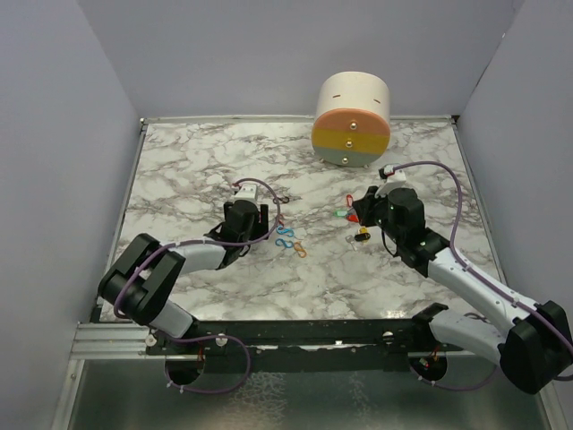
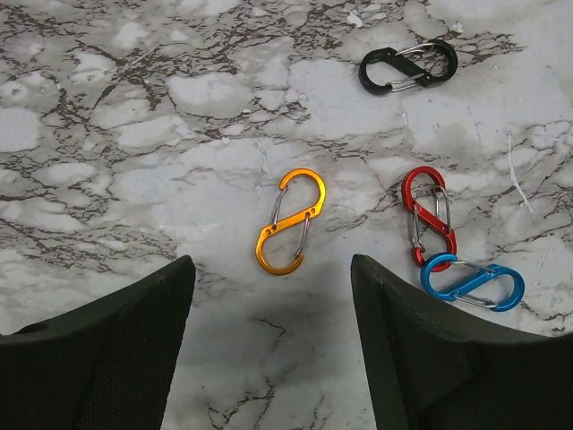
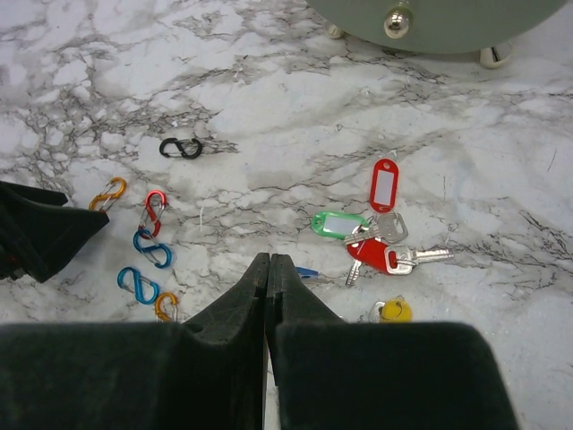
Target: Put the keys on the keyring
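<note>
The keys [image 3: 376, 244] lie in a loose cluster on the marble table, to the right of my right gripper's tips. Among them are a red tag [image 3: 384, 184], a green tag [image 3: 337, 223], a red-headed key [image 3: 369, 253], a silver key [image 3: 421, 258] and a yellow-headed key [image 3: 395, 311]. I cannot pick out the keyring for certain. My right gripper [image 3: 269, 260] is shut with nothing in it, just left of the cluster [image 1: 356, 224]. My left gripper [image 2: 270, 269] stands open over bare table, with an orange S-clip [image 2: 290, 221] just beyond its fingertips.
More S-clips lie near the left gripper: black [image 2: 408, 66], red [image 2: 428, 218] and blue [image 2: 472, 281]. A round cream, orange and grey container [image 1: 352, 119] stands at the back of the table. Grey walls close in the sides.
</note>
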You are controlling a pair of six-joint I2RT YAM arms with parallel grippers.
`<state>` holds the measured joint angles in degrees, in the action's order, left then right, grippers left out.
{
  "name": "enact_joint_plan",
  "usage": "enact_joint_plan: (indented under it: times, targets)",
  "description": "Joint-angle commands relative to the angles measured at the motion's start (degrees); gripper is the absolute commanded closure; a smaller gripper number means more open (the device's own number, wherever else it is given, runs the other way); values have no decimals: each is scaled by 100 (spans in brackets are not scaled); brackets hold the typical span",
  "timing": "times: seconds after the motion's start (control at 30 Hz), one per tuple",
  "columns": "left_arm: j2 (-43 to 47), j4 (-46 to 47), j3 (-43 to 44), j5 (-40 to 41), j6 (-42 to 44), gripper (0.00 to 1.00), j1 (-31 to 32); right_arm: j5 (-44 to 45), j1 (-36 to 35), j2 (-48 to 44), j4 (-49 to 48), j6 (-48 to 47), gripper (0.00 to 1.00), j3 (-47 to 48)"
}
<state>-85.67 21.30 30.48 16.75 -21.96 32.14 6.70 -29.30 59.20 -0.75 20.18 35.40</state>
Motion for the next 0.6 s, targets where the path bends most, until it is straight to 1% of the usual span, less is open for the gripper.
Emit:
enact_joint_plan:
  times: [0.0, 0.23, 0.33, 0.57]
  targets:
    - [-285, 302, 206, 361, 253, 28, 135, -132, -41, -130, 22, -98, 99, -4]
    - [-651, 338, 347, 492, 345, 31, 194, -131, -47, -169, 14, -112, 99, -11]
    - [-733, 356, 375, 522, 370, 31, 196, -129, -45, -166, 17, -120, 99, -16]
    - [-797, 356, 413, 492, 409, 36, 205, -123, -47, -197, 23, -111, 99, -23]
